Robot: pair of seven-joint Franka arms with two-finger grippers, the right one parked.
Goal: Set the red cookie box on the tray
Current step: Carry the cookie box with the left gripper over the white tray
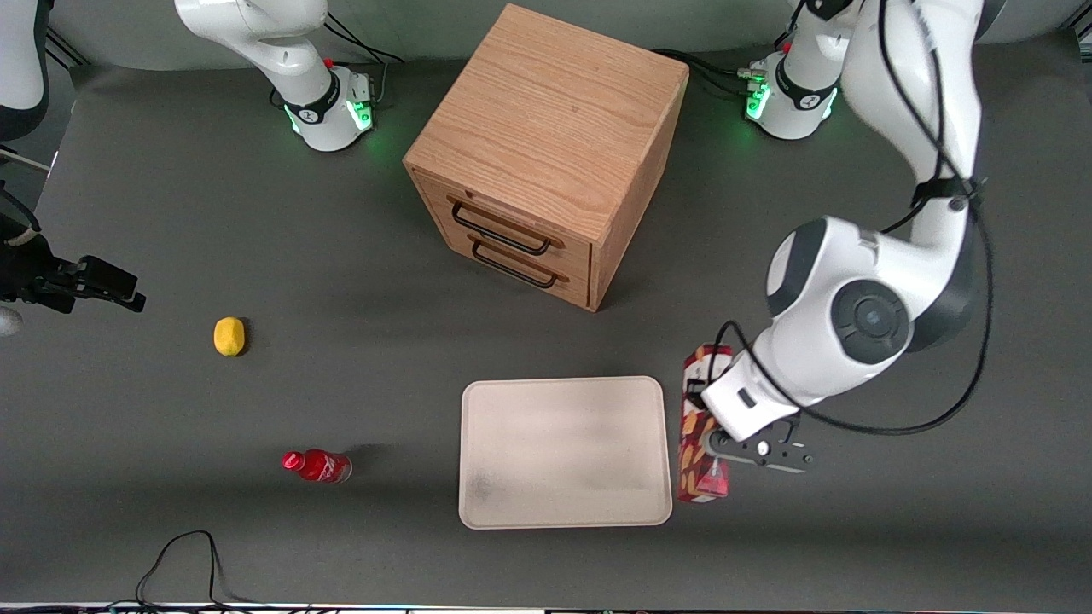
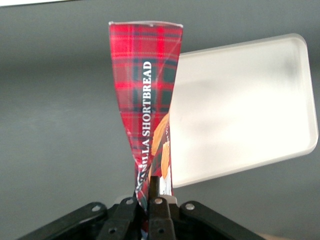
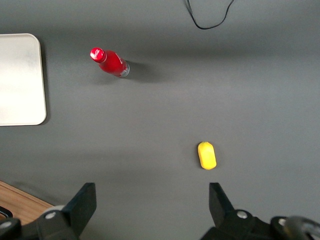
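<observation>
The red cookie box (image 1: 698, 465) is a long tartan carton with biscuit pictures, held in the air lengthwise beside the short edge of the tray (image 1: 563, 452) toward the working arm's end of the table. My gripper (image 1: 715, 443) sits over the box's middle part, shut on it. In the left wrist view the fingers (image 2: 156, 186) pinch the carton (image 2: 146, 85) so that it narrows between them. The cream tray (image 2: 240, 110) lies alongside the box and holds nothing. The box hangs well above the table.
A wooden two-drawer cabinet (image 1: 546, 153) stands farther from the front camera than the tray. A small red bottle (image 1: 317, 466) and a yellow lemon-like object (image 1: 229, 335) lie toward the parked arm's end. A black cable (image 1: 179, 554) loops at the table's near edge.
</observation>
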